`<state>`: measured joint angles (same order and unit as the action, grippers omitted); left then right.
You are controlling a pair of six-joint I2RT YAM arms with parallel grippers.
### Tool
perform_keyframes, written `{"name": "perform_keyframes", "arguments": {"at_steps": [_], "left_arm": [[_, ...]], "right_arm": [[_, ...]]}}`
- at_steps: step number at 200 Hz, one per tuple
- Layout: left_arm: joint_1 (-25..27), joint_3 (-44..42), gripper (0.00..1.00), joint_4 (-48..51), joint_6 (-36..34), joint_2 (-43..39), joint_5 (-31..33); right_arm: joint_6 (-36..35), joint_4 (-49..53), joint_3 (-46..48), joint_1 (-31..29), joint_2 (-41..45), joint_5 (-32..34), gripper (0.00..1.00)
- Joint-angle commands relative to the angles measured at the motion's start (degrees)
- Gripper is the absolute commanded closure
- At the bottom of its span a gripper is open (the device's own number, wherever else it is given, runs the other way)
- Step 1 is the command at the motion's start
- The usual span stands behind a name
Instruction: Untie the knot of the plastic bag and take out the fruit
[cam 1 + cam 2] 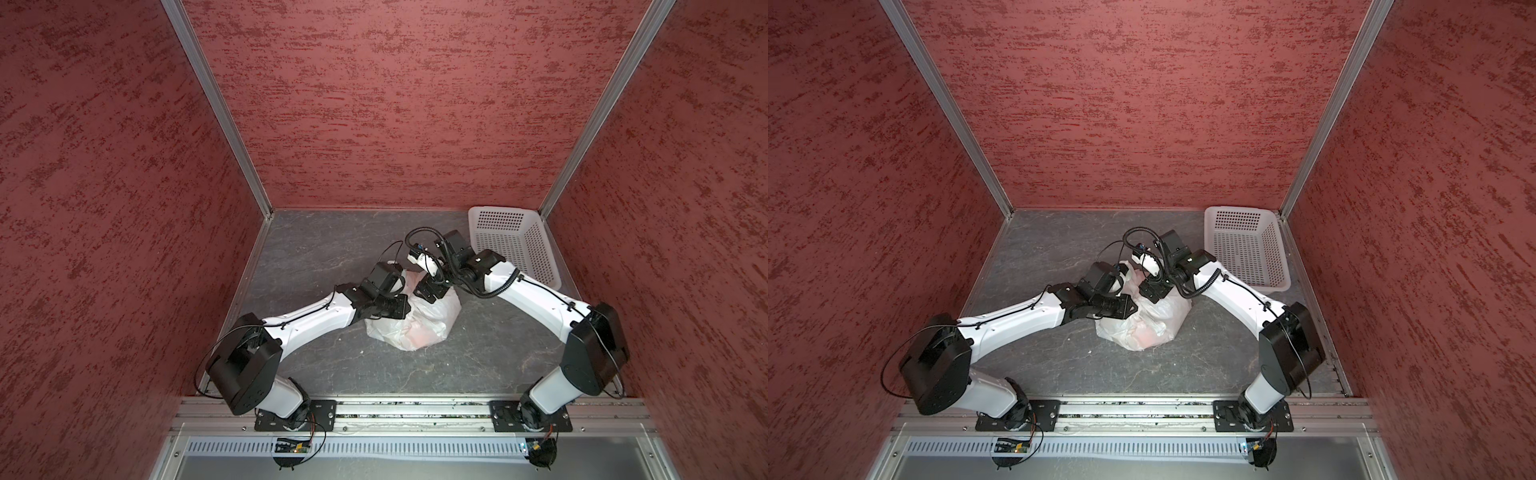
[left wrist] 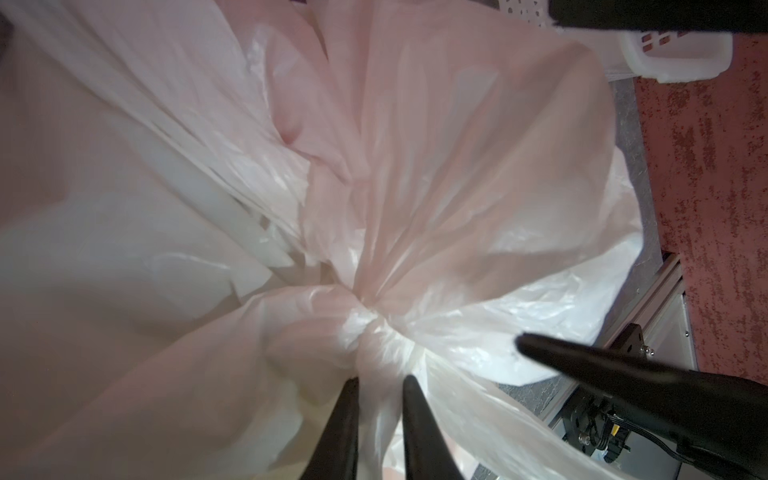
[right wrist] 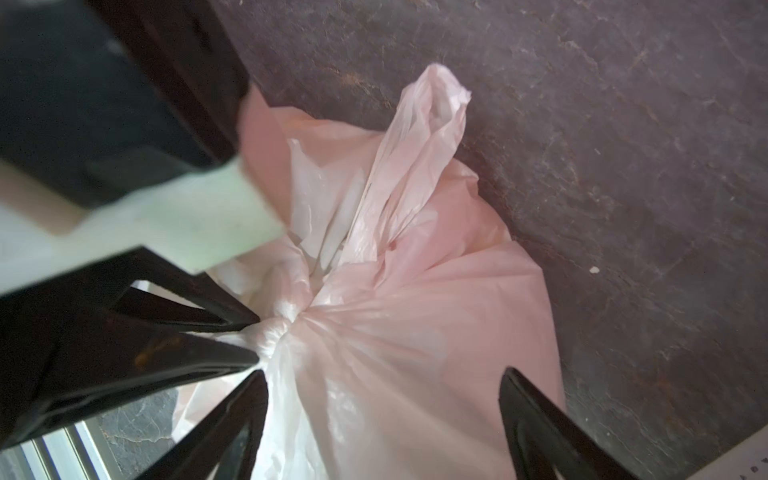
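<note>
**Left pinch on the knot, right jaws wide just beside it**

- Left gripper (image 2: 381, 380): fingers (image 2: 349, 419) nearly together, with twisted plastic pinched between them at the knot (image 2: 365, 332). It reads as a grip, not a hover.
- Right gripper (image 3: 382, 374): jaws spread wide and straddling loose bag film. Nothing is held.
- From the right wrist, the knot (image 3: 286, 324) sits off the left-hand finger of that open pair, right at the left gripper's tips (image 3: 255, 340).
- A loose handle ear (image 3: 424, 137) rises beyond the knot, its length running away from the right fingers.
- My read: the right arm is nearer the ear and should reach past the knot and pull along the ear's length while the left anchors.
- The plastic bag (image 1: 415, 328) sits mid-table (image 1: 332, 249).
- The fruit is hidden inside; only a pink blush shows.
- The basket (image 1: 515, 245) stands well apart.
</note>
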<state>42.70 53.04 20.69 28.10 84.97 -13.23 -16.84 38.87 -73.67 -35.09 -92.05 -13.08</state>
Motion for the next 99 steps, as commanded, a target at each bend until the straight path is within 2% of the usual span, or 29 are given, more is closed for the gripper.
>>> {"name": "perform_keyframes", "arguments": {"at_steps": [1,82,99], "left_arm": [[0.2,-1.7,0.84,-2.2,0.5,-1.0,-0.3],[1.0,-3.7,0.97,-3.8,1.0,-4.6,2.3],[1.3,-3.7,0.99,-3.9,1.1,-4.9,2.6]], "right_arm": [[-1.8,-1.3,1.3,-0.5,1.2,1.5,0.13],[-2.8,-4.0,5.4,-3.4,0.7,2.1,0.18],[-2.3,-5.1,5.8,-3.7,0.5,3.3,0.23]]}}
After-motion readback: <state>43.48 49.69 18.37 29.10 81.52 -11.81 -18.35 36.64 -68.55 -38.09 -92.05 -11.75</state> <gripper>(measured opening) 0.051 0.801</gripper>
